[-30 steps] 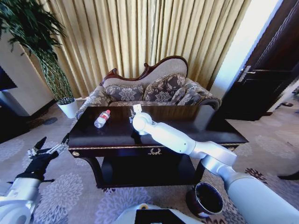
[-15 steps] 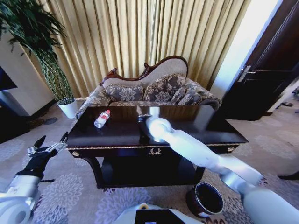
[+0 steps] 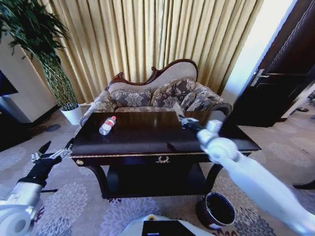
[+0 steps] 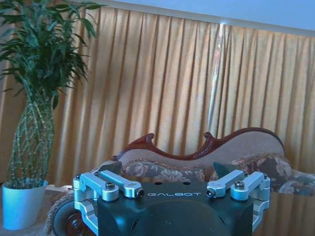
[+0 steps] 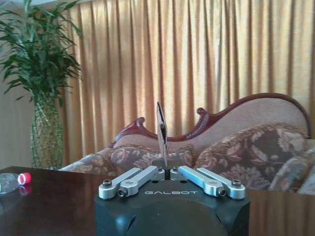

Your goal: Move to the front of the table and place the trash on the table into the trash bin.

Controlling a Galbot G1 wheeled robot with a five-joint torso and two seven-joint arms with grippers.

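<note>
1. The right gripper [image 3: 183, 120] is raised above the right half of the table [image 3: 147, 142], its fingers pinched together on a thin flat wrapper [image 5: 161, 132] that stands upright on edge between them.
2. In the head view that wrapper [image 3: 176, 111] shows as a small pale sliver at the fingertips, clear of the tabletop.
3. The right arm runs from the gripper down toward the lower right, passing over the table's right front corner.
4. The left gripper [image 3: 49, 156] is held level above table height at the robot's left, off the table's left end and above the carpet, with its fingers spread apart and nothing between them.
5. A clear bottle [image 3: 107, 125] with a red cap lies on its side on the left part of the tabletop, well apart from the right gripper; the right wrist view catches it at the edge [image 5: 12, 181].
6. The trash bin [image 3: 216, 209] stands on the carpet by the table's right front leg, below the right arm, open mouth up.
7. Behind the table is a patterned sofa [image 3: 157, 96] before gold curtains, with a potted plant [image 3: 54, 73] to the left.
</note>
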